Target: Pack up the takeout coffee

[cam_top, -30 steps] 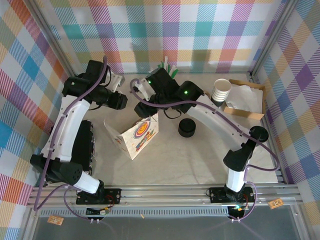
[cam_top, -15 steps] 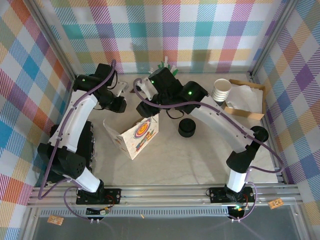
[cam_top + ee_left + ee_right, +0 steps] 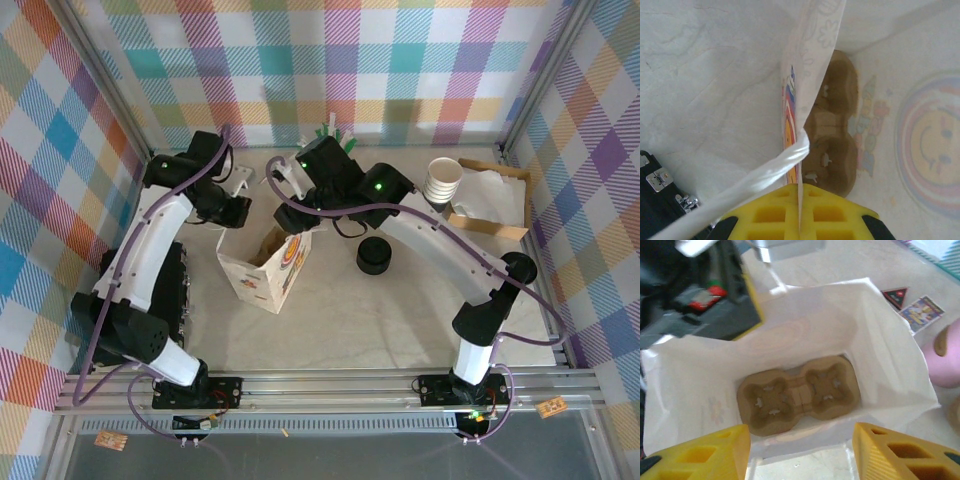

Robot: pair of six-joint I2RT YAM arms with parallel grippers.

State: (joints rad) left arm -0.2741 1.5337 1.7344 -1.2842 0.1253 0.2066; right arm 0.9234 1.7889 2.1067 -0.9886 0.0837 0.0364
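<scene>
Meanwhile, the left gripper [image 3: 800,205] pinched the rim of the bag [image 3: 262,282] and the right gripper [image 3: 800,435] hung open over its tray [image 3: 799,396], while the coffee, not yet inside, was probably light, crushable and best clasped gently mid-wall.

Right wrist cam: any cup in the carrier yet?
No, both wells of the carrier at the bottom of the bag sit empty.

arms [image 3: 160,235]: white, black joints | cables [image 3: 455,250]: purple | fingers [image 3: 900,450]: yellow, recessed
</scene>
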